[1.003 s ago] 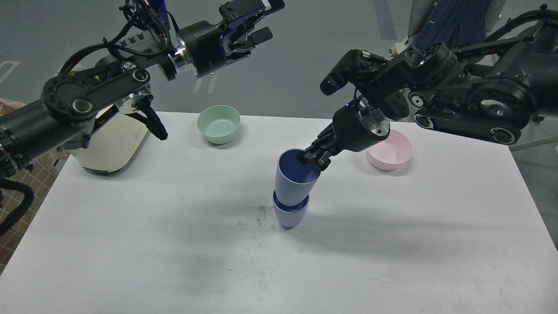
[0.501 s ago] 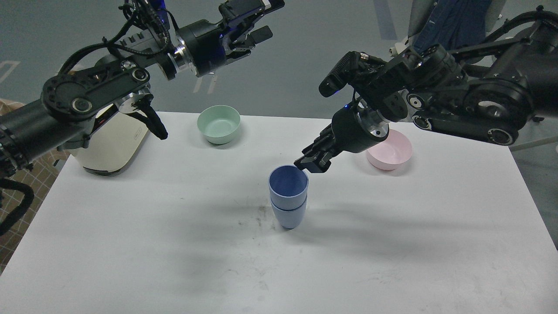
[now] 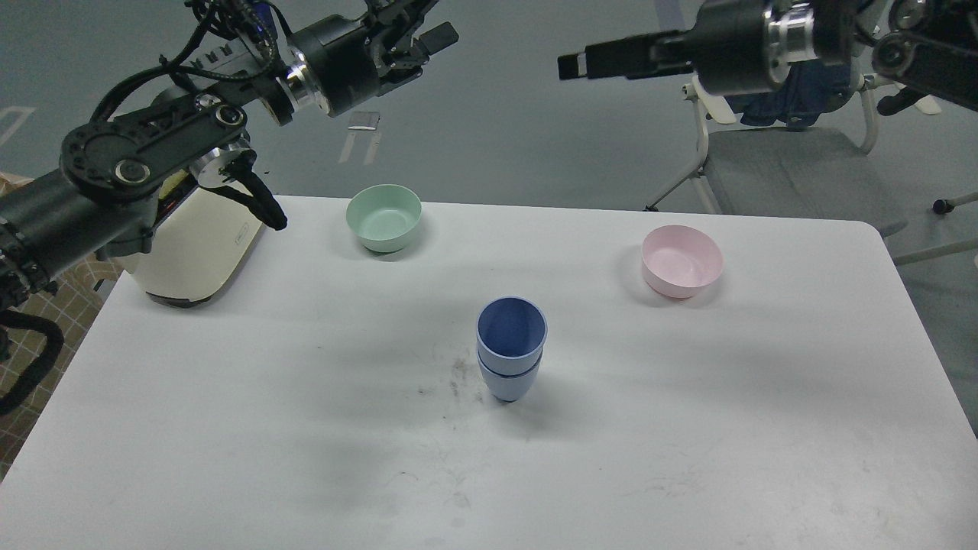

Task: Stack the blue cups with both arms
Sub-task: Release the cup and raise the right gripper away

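The two blue cups (image 3: 510,347) stand upright near the middle of the white table (image 3: 229,428), one nested inside the other. Nothing holds them. My left gripper (image 3: 437,21) is high at the top left, far from the cups, with its fingers apart and empty; its upper finger is partly cut off by the frame edge. My right gripper (image 3: 571,66) is high at the top right, pointing left, well above and behind the cups. It is dark and seen side-on, so its fingers cannot be told apart. It holds nothing.
A mint-green bowl (image 3: 383,218) sits at the back left and a pink bowl (image 3: 681,260) at the back right. A cream appliance (image 3: 197,256) stands at the left edge under my left arm. A grey chair (image 3: 787,172) is behind the table.
My right gripper let go of the upper cup, which dropped fully into the lower one, and then the arm rose far up and back. My left arm shifted slightly up and left.
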You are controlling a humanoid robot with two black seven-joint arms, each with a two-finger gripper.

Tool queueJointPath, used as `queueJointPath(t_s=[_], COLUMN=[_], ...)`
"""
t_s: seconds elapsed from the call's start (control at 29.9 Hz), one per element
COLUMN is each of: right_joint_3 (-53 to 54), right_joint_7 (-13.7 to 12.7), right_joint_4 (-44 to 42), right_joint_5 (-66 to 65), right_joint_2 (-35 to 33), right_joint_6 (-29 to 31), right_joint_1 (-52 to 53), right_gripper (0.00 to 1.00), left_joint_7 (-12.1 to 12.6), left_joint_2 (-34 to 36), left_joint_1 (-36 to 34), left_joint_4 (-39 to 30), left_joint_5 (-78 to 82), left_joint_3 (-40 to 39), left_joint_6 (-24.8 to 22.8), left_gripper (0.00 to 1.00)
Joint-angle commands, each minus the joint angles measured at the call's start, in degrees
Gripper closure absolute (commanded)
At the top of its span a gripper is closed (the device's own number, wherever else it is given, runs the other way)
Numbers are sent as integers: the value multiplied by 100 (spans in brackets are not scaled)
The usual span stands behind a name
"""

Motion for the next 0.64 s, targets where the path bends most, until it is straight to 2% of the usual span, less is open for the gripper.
queueJointPath(t_s=[0.0,0.07,0.13,0.27,0.47,0.6], right_joint_3=[994,1897,2321,3218,4141,4222], right_joint_7=[1,1,1,1,1,1], right_joint_4=[-301,-538,-705,-1398,-1962,-2015], right_joint_5=[1033,1411,1456,1552,1984,1992], right_joint_2=[-141,-71,-1,595,1237,1335], right_joint_6=[-15,-23,-15,-15,11,12], right_joint_1=[-956,-1781,-2170,-3083,-3841,-3912], right_gripper=[0,0,0,0,0,0], left_joint_7=[0,0,0,0,0,0], left_joint_2=[-21,-21,-21,-144,-416,-460], left_joint_1=[142,291,388,782,1372,1399], left_joint_4=[266,476,538,740,1311,1470], left_joint_5=[-623,-1097,-1265,-1652,-1679,-1688], left_joint_3=[-66,-74,-66,-293,-769,-769], left_joint_6=[-183,-289,-342,-675,-883,-883], left_gripper=[4,4,4,4,4,4])
